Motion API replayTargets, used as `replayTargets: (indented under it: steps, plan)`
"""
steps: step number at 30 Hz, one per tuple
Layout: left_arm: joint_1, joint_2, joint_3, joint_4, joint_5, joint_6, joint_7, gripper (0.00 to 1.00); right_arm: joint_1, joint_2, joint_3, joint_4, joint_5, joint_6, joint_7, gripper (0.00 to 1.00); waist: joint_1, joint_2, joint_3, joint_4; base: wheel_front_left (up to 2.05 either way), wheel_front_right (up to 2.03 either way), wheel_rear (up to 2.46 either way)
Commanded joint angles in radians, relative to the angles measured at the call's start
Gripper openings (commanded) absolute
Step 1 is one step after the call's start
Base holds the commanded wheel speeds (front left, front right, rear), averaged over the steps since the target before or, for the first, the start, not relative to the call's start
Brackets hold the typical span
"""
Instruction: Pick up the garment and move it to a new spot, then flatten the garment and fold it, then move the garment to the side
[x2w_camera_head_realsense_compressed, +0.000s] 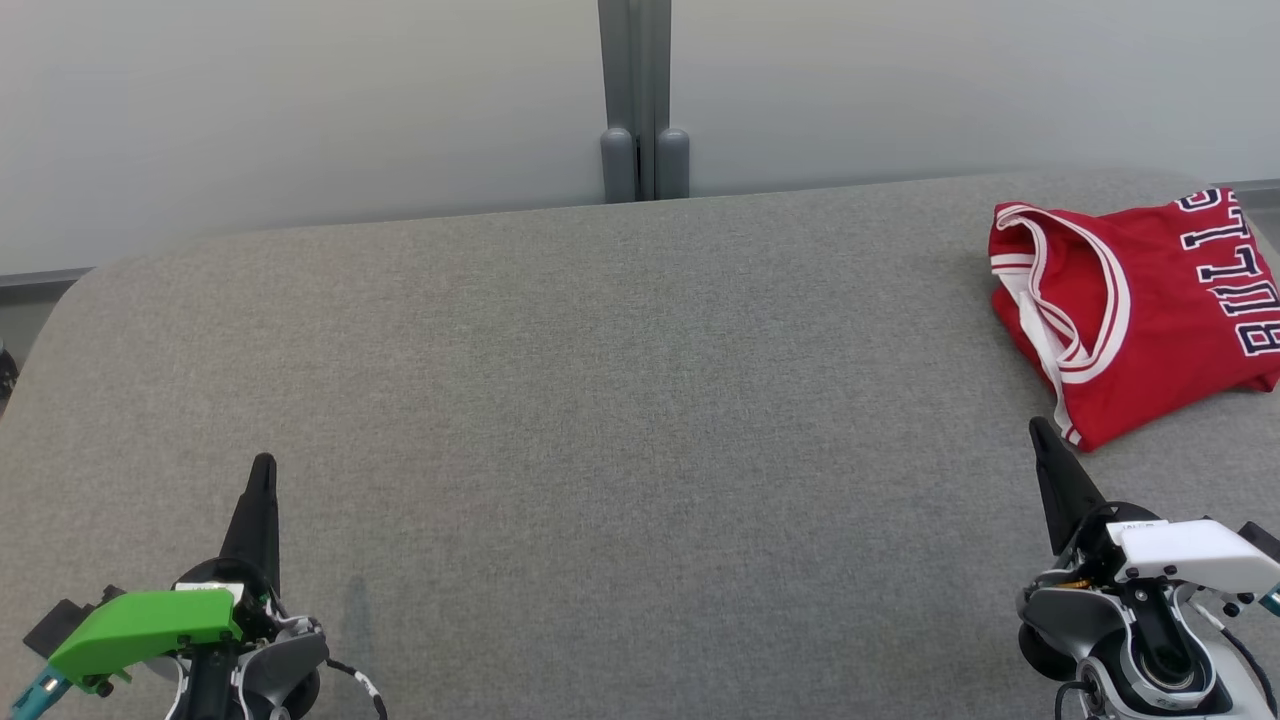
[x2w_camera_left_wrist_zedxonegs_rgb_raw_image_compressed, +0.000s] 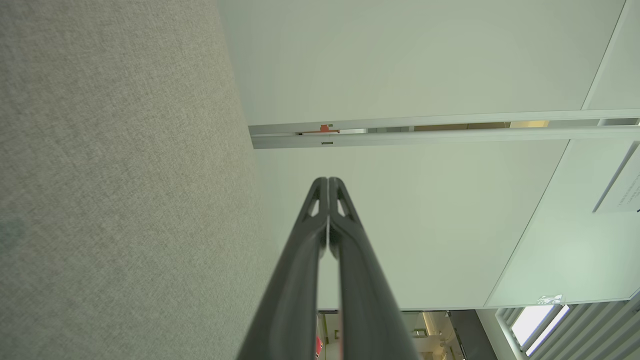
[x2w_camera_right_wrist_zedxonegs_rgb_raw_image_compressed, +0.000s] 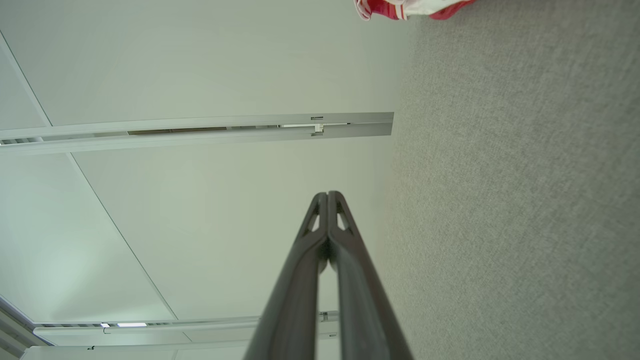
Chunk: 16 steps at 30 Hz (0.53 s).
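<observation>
You have a wide bench (x2w_camera_head_realsense_compressed: 600, 400) covered in coarse grey woven fabric, its corners rounded. The garment (x2w_camera_head_realsense_compressed: 1150, 300), a red jersey with white-striped trim and dark block lettering, lies folded at the far right corner. Your left gripper (x2w_camera_head_realsense_compressed: 263, 466) and right gripper (x2w_camera_head_realsense_compressed: 1038, 428) hover over the near edge, their slim tapered dark fingers pressed together.

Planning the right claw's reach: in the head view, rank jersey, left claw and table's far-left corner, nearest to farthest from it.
1. Jersey, just beyond the right claw, far right.
2. Left claw, near left.
3. Table's far-left corner, back left.
</observation>
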Motion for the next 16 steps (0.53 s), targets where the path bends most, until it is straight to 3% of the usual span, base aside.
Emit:
replayTargets:
  steps: [1,16]
  plan:
    - [-0.014,0.001,0.005,0.002,0.002,-0.006,0.004,0.00,-0.009,0.000,-0.002,0.002,-0.002,0.001,0.004,0.00,0.0000,0.0000,0.000,0.000,0.00,0.00,0.00]
    - [-0.014,0.000,0.006,0.002,0.003,-0.006,0.005,0.00,-0.009,0.002,-0.003,0.002,-0.003,0.001,0.006,0.00,0.0000,0.0000,0.000,0.000,0.00,0.00,0.00]
